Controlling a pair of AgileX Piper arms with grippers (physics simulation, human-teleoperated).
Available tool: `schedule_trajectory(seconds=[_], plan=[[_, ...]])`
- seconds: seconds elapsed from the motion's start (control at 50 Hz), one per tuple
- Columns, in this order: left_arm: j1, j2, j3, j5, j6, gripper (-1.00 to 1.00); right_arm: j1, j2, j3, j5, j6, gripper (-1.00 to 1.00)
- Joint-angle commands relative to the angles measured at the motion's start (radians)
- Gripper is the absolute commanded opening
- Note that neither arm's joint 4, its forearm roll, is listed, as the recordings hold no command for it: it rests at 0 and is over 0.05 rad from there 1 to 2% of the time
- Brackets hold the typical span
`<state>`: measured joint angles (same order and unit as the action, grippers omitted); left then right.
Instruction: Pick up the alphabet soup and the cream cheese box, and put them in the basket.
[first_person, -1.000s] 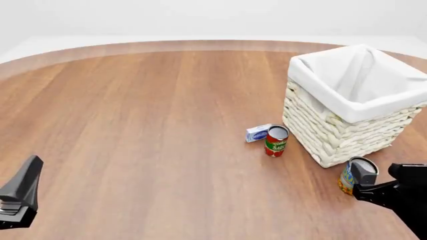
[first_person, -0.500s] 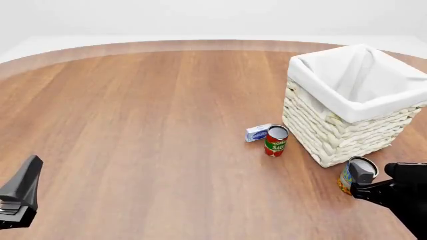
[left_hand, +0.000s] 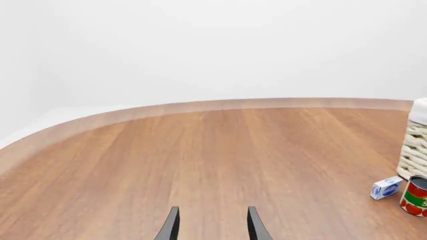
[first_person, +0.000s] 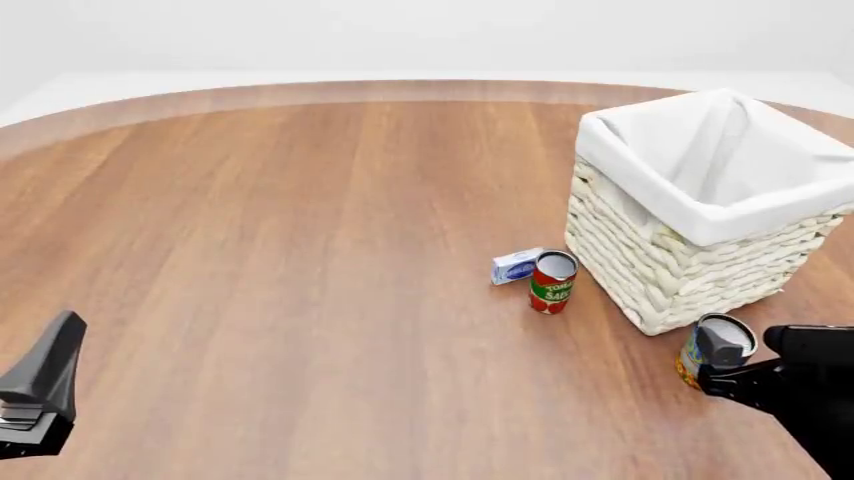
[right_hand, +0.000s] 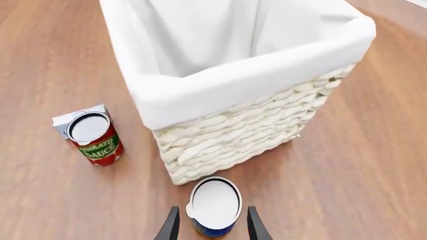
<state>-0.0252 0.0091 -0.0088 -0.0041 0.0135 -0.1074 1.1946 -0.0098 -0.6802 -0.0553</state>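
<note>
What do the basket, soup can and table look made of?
Basket: cream woven wicker, going by the braided strands, with a white cloth liner that shows soft folds. Soup can: likely metal, with a plain silver top and a printed label. Table: wood or wood-look, with plank grain and a low sheen.

Two cans stand on the tabletop (first_person: 267, 250): one alphabet soup (first_person: 694, 358), lower right, and one tomato sauce can (first_person: 551, 281). One cream cheese box (first_person: 515, 266). One basket (first_person: 707, 200), upper right.
</note>
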Motion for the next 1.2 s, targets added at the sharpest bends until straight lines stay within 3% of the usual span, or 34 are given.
schedule_trajectory(seconds=[0.02,0.66,1.2], plan=[[0.0,-0.001,0.001,0.0,0.0,1.0,-0.003,0.064,0.01,-0.074,-0.006,1.0],[0.0,-0.001,0.001,0.0,0.0,1.0,0.0,0.182,0.01,-0.181,0.001,1.0],[0.0,-0.001,0.001,0.0,0.0,1.0,0.0,0.347,0.01,-0.333,0.008,1.0]])
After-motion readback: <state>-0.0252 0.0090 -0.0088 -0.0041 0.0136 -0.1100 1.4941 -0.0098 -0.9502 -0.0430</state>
